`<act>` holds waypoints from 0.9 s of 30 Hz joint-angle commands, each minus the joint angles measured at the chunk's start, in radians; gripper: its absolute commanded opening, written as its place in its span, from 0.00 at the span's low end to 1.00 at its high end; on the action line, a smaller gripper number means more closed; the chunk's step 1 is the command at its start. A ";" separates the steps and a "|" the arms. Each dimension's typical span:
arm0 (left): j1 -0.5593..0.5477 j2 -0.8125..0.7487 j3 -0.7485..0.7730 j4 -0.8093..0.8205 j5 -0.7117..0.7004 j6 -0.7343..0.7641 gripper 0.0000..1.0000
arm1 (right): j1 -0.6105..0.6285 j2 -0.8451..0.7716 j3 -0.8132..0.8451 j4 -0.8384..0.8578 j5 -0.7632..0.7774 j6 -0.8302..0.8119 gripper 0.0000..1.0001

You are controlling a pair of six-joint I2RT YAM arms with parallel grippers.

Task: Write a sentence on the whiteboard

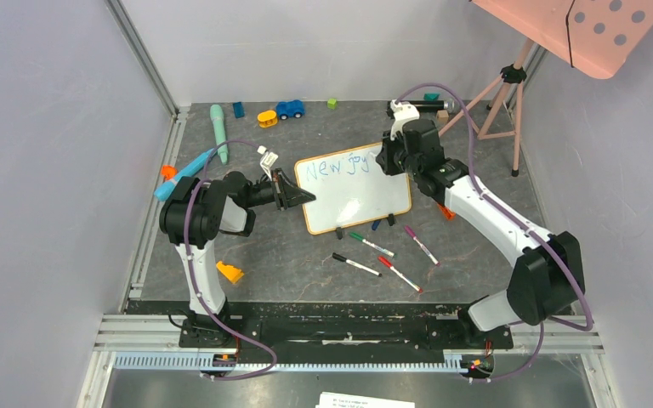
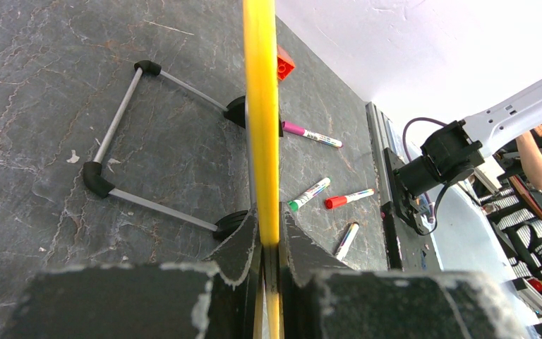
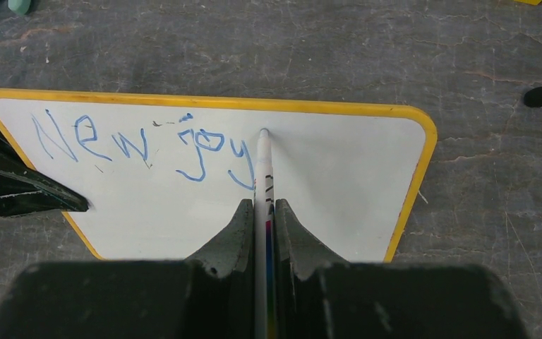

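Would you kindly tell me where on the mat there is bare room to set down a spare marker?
Bare mat lies between the orange wedge and the black marker, and between the blue car and the whiteboard. In front of the whiteboard, loose markers crowd it.

Bright, even light, soft shadows; the left wrist view blows out at upper right (near foreground slightly blurred).

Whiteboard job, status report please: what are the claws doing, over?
Left gripper shut on whiteboard edge. Right gripper shut on marker, tip at board. Sentence reads New joy. Nothing blocking.
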 commanded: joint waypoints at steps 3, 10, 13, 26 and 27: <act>-0.004 -0.009 0.017 0.084 0.030 0.062 0.02 | -0.006 0.035 0.063 0.018 0.028 0.000 0.00; -0.004 -0.011 0.018 0.084 0.030 0.063 0.02 | -0.006 0.048 0.069 0.021 -0.020 0.000 0.00; -0.005 -0.010 0.019 0.084 0.029 0.063 0.02 | -0.006 0.044 0.059 0.025 -0.025 0.002 0.00; -0.004 -0.009 0.016 0.084 0.026 0.062 0.02 | -0.006 0.000 -0.023 0.016 -0.034 0.001 0.00; -0.004 -0.009 0.017 0.084 0.026 0.063 0.02 | -0.007 0.000 -0.021 0.008 -0.013 0.000 0.00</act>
